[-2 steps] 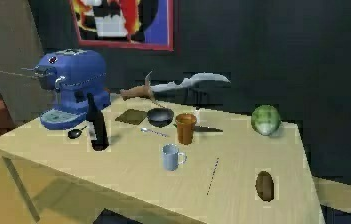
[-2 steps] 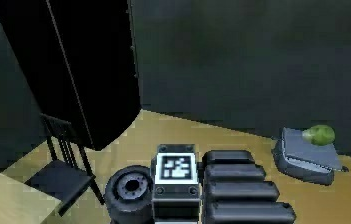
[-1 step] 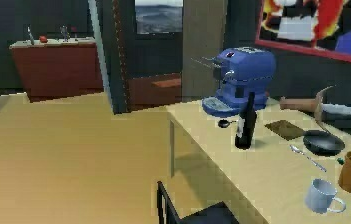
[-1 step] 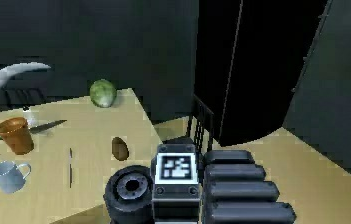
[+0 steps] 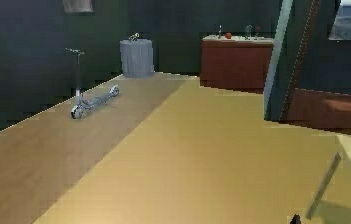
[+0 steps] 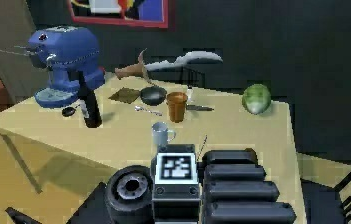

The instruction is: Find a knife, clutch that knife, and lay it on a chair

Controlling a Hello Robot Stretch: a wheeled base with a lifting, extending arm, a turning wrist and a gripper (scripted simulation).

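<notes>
**Robot waiting beside a laid table: knife apparently found, grasp not yet made.**
Left to right in the arm side view: a blue coffee machine (image 6: 63, 62) is standing at the table's (image 6: 118, 128) 10 o'clock with a dark bottle (image 6: 90, 100) beside it. A brown-handled knife (image 6: 173, 64) is showing at 12 o'clock above the far edge, its support unclear. An orange cup (image 6: 176, 105) and a green cabbage (image 6: 256, 98) are sitting toward 2 o'clock. The gripper (image 6: 131, 190) is lying at the picture's 6 o'clock. Its dark fingers are showing at the lower left, apart. By this reading, the grasping and the laying on a chair are both still to do.

Arm (image 6: 245, 188) low, jaws at left
</notes>
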